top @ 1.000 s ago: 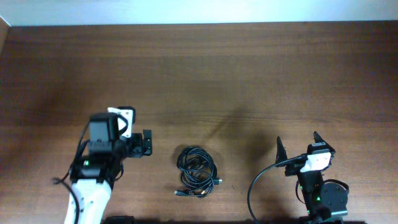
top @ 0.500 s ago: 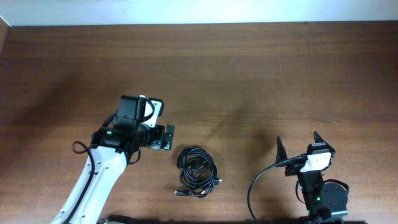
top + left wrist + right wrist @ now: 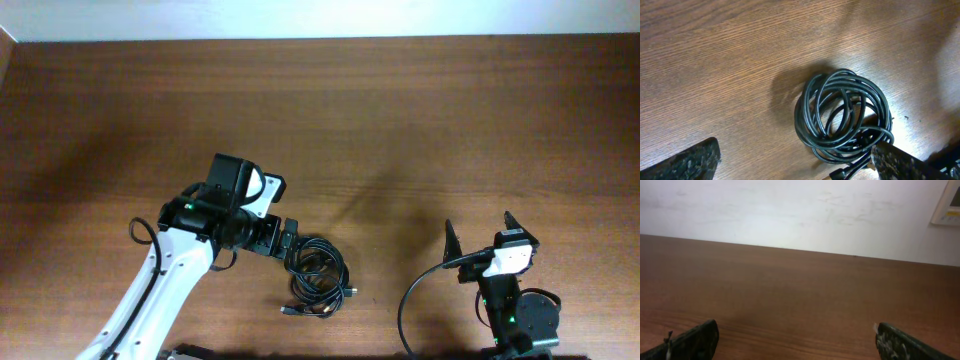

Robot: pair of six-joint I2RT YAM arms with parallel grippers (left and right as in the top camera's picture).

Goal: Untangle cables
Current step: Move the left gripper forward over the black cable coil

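several thin black cables [image 3: 842,116] loosely coiled

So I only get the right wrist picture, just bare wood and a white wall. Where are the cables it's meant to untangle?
Observer: The cables lie in one coiled black bundle on the table, off to the left of the right gripper and outside your view.
Visitor: Is anything holding them?
Observer: No. The left gripper is right beside the bundle's upper left edge, jaws open, gripping nothing.
Visitor: Can you see any plugs?
Observer: Yes, from overhead a plug end sticks out at the bundle's lower left.
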